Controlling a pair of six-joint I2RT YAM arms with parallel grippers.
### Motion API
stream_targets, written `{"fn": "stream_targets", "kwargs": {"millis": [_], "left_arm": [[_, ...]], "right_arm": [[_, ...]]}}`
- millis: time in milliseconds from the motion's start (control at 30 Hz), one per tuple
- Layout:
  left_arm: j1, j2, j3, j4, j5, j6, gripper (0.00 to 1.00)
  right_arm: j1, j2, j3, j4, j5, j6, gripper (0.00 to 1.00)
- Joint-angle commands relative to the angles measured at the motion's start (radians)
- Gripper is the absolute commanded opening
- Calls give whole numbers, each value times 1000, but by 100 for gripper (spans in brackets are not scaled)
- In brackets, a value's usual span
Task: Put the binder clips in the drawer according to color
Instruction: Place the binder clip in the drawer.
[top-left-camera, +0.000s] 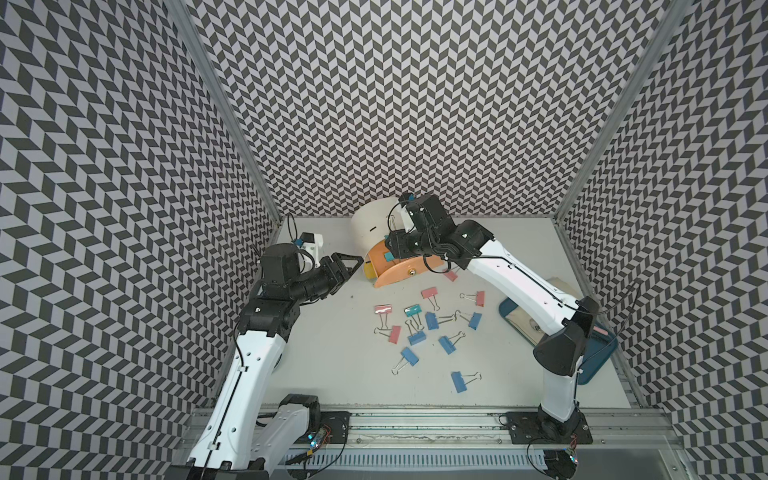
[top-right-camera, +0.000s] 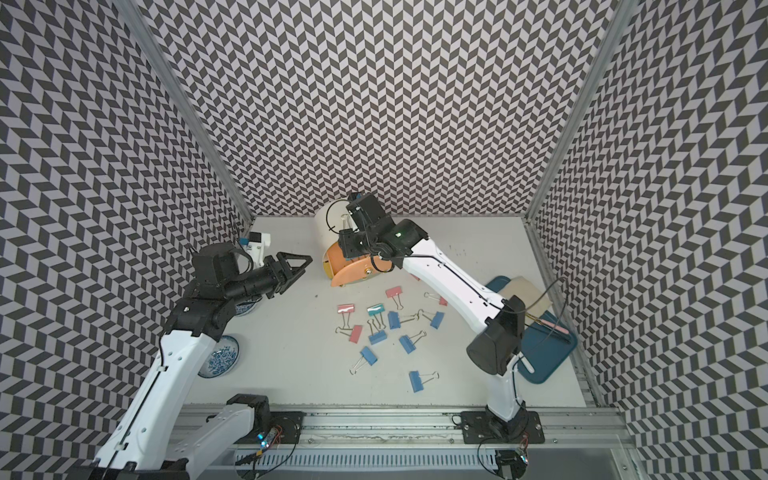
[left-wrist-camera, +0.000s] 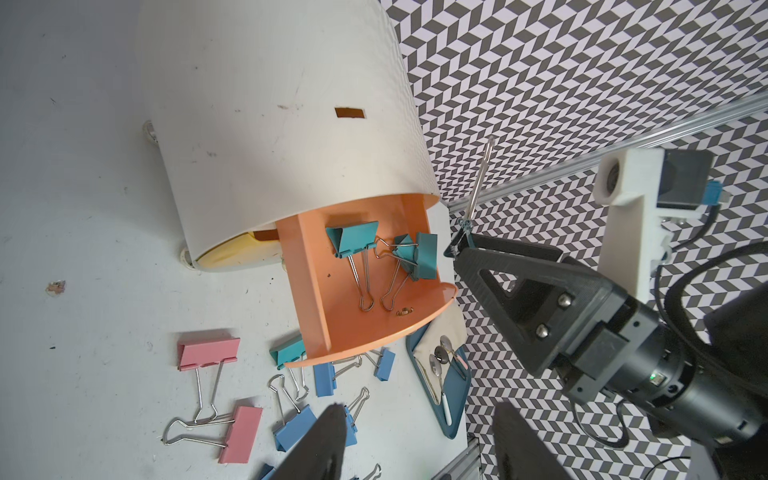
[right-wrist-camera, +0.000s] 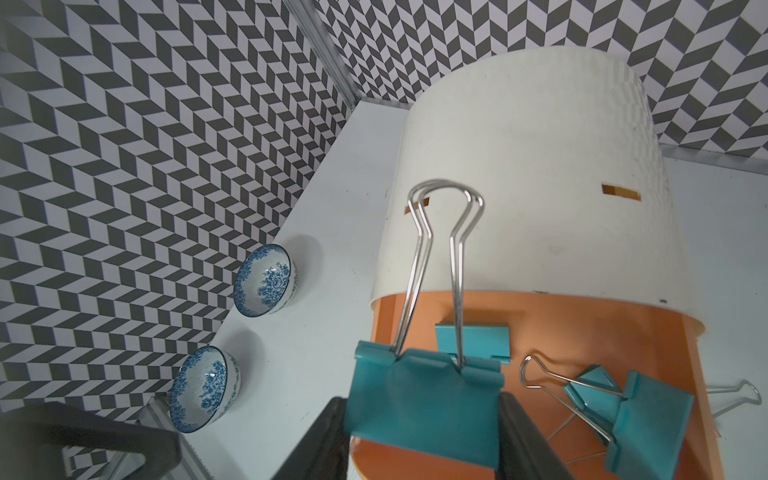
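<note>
My right gripper (right-wrist-camera: 424, 419) is shut on a teal binder clip (right-wrist-camera: 424, 407) and holds it above the pulled-out orange drawer (left-wrist-camera: 332, 291), with the clip's wire handles pointing up. Three teal clips (left-wrist-camera: 353, 237) (left-wrist-camera: 419, 255) lie in that drawer. It sticks out of a round cream cabinet (top-left-camera: 370, 228). Pink (top-left-camera: 383, 308), teal (top-left-camera: 412, 311) and blue (top-left-camera: 460, 381) binder clips lie scattered on the table in front of it. My left gripper (top-left-camera: 353, 264) hangs open and empty just left of the drawer.
A blue tray (top-right-camera: 540, 357) with spoons and a cloth sits at the right edge, partly under my right arm. Two blue-patterned bowls (right-wrist-camera: 262, 280) (right-wrist-camera: 203, 388) stand by the left wall. A yellow drawer (left-wrist-camera: 237, 253) shows under the orange one.
</note>
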Motion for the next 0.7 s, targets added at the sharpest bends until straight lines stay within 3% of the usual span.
{"fn": "stream_targets", "kwargs": {"millis": [0,300,667], "left_arm": [[7,-24,-8,6,12,21,60],[8,-45,-12,-9,8,18,60],[9,-71,-14,-46,-6,30,60]], "right_arm": [[1,-22,-4,28,20,-7,56],[-17,-51,-7,33,26,9,64],[-25,-147,-42,46,42,28,64]]}}
